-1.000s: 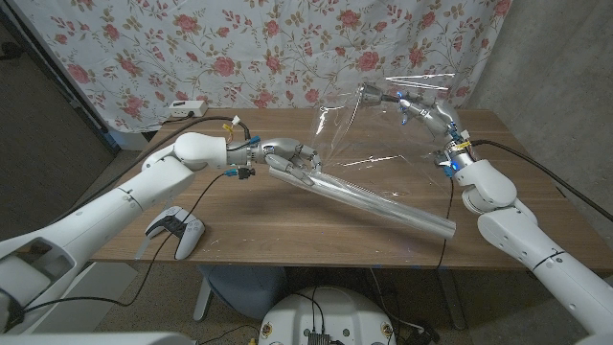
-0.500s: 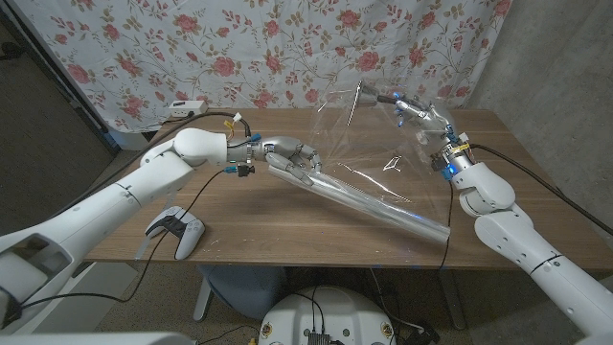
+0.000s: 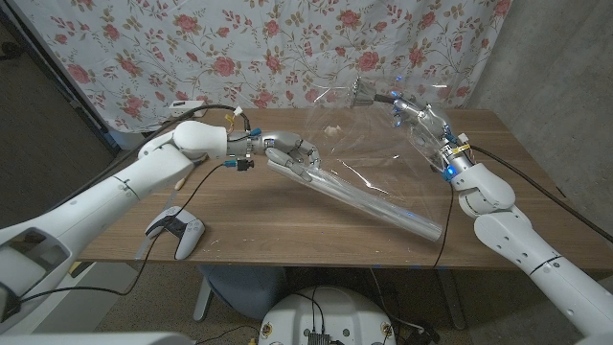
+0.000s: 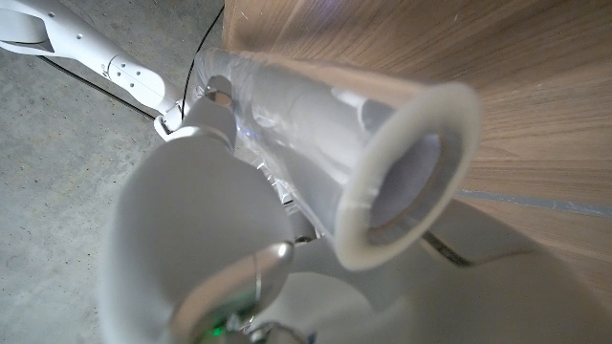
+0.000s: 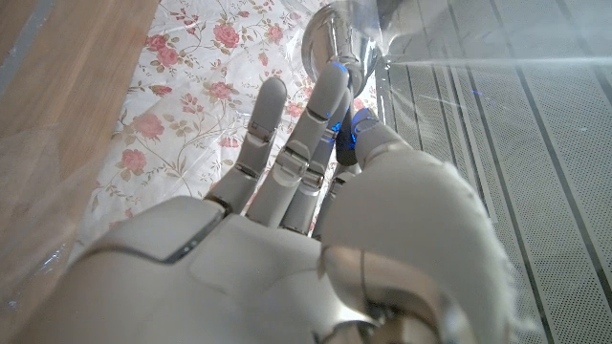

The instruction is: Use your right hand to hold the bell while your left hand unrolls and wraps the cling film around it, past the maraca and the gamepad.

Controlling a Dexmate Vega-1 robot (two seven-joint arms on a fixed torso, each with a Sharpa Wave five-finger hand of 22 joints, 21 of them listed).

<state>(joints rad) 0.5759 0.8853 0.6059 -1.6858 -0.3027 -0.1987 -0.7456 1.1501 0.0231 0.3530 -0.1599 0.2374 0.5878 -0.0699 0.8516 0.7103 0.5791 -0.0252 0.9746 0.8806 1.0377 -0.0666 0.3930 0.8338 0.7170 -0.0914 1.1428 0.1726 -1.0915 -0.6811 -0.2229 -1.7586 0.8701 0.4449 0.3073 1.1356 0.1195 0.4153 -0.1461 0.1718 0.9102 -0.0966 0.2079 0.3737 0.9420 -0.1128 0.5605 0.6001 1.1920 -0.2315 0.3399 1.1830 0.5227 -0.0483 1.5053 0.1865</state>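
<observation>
So the wooden table point(image 3: 287, 216) takes up most of the head view, with a floral curtain point(image 3: 239, 48) hanging behind it. Biggest thing on the table is the cling film roll point(image 3: 369, 199): it lies slanted across the middle, one end up in the left hand point(image 3: 290, 153) and the other end down near the table's front edge on the right. The left hand is wrapped around that upper end, fingers curled over the tube. In the left wrist view you look straight down the open end of the roll point(image 4: 406, 177), cardboard core and all, with the film layers around it.

A loose sheet of clear film point(image 3: 374, 134) stretches up from the roll toward the right hand point(image 3: 421, 120), which is raised above the table's far right part. That hand holds the bell point(image 3: 365, 91) up in the air by its fingertips, the shiny metal body sticking out to the left, and the film drapes over both. The right wrist view shows the fingers point(image 5: 320, 124) reaching to the chrome bell point(image 5: 335, 38).

The white gamepad point(image 3: 175, 228) sits near the front left edge of the table, right beside a long thin tool with a wooden handle.
</observation>
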